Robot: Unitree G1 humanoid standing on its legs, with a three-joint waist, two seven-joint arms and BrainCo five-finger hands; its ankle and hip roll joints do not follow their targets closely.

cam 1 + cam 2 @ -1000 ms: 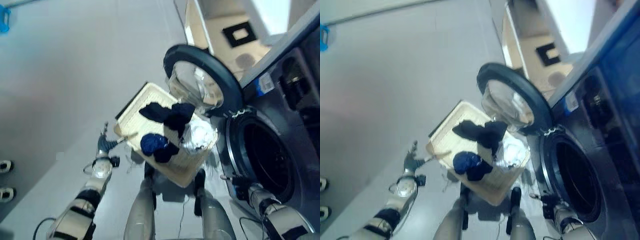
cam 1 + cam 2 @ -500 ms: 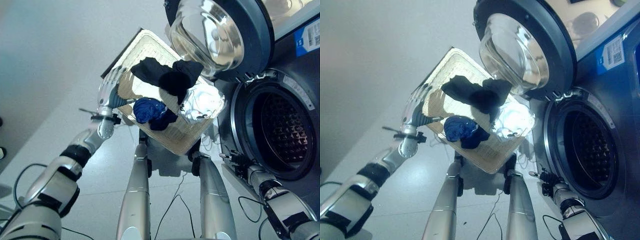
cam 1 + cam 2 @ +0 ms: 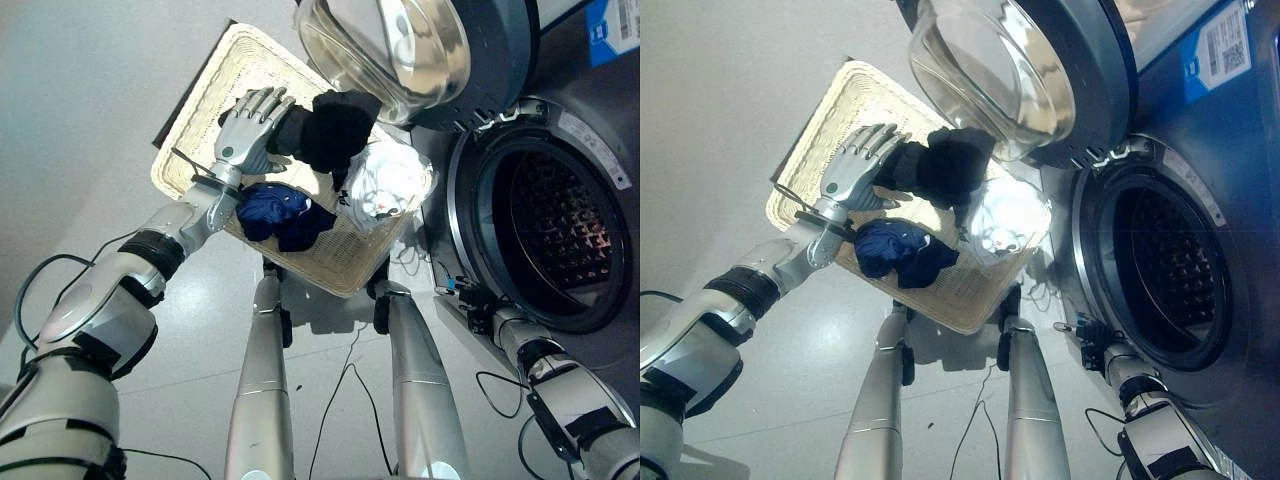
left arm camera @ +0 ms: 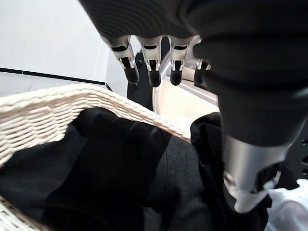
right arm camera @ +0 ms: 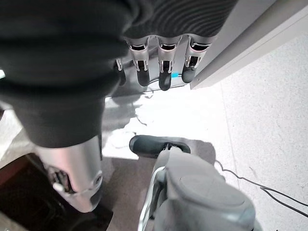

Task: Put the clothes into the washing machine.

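Grey floor is showing around my wicker basket [image 3: 190,120]; left hand [image 3: 247,127] is hovering spread over black garment [image 3: 325,128]; right hand [image 5: 159,72] is hanging relaxed.

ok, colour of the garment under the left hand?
Black garment, under the open left hand; clearest in the left eye view.

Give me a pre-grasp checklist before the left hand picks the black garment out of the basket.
1. Left hand over the black garment: ok, its straight fingers reach above the cloth inside the wicker basket.
2. Left hand open for the grasp: ok, nothing held yet.
3. Washing machine door open: ok, swung wide, drum exposed.
4. Drum free of clothes: ok, no clothes seen inside.
5. Black garment free of the blue garment and white garment: cannot tell, it overlaps the white one.
6. Right hand out of the way: ok, low by the machine front, open and holding nothing.
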